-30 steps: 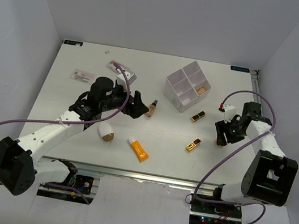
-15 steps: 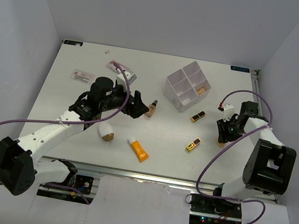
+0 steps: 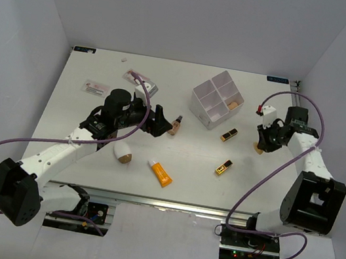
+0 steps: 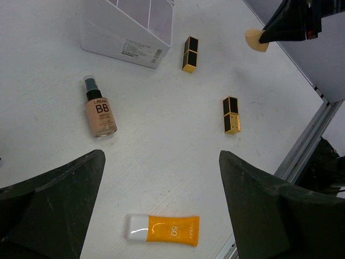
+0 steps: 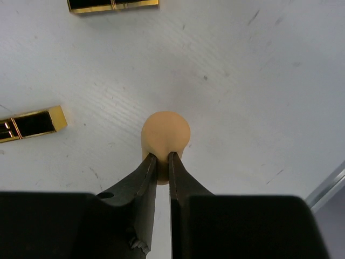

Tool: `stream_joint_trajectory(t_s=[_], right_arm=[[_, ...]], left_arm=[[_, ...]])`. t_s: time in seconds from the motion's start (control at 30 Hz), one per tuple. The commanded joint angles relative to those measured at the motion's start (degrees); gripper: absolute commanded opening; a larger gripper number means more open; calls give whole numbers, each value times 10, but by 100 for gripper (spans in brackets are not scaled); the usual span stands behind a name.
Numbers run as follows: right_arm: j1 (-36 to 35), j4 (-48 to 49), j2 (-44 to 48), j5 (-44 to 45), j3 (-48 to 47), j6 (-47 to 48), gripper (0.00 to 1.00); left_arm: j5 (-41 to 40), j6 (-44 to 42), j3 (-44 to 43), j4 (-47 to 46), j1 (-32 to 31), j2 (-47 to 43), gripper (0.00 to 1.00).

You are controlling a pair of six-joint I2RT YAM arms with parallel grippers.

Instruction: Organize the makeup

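My right gripper (image 5: 160, 157) is shut on a tan egg-shaped sponge (image 5: 165, 135), pinching its narrow end just above the table, right of the white six-compartment box (image 3: 217, 100). The left wrist view shows that sponge (image 4: 256, 40) at the top right. Two black-and-gold lipsticks (image 3: 228, 135) (image 3: 223, 167) lie between the box and the near edge. My left gripper (image 3: 161, 122) stands open beside the beige dark-capped bottle (image 4: 99, 110), nothing between its fingers (image 4: 54, 205). The orange tube (image 4: 164, 230) and a white-and-tan sponge (image 3: 122, 154) lie nearer the front.
One compartment of the box holds a tan item (image 3: 232, 105). A printed card (image 3: 95, 88) and a small packet (image 3: 147, 86) lie at the back left. The table's metal front rail (image 3: 167, 203) runs in front of the orange tube.
The right gripper has shut on the tan sponge and moved with it toward the far side of the table. The left arm has not moved.
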State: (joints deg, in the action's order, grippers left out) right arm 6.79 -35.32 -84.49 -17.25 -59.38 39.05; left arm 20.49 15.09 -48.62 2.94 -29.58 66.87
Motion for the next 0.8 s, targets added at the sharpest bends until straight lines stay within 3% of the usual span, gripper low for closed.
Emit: stream_joint_trajectory(t_s=[0.0,0.13,0.4,0.77], right_arm=[[-45,-1,4,-44,-86,95,8],[-116,21,-18,3,-130,177,8],[-182,145,-73,86,-164,375,8],[-221,222,-195,144,-218,489,8]], left_arm=[[12,1,-14,-11,0,-10,98],[10,0,-13,-10,-1,-8,98],[5,-5,-13,-10,0,-3,98],[0,-9,-13,-7,0,4,98]])
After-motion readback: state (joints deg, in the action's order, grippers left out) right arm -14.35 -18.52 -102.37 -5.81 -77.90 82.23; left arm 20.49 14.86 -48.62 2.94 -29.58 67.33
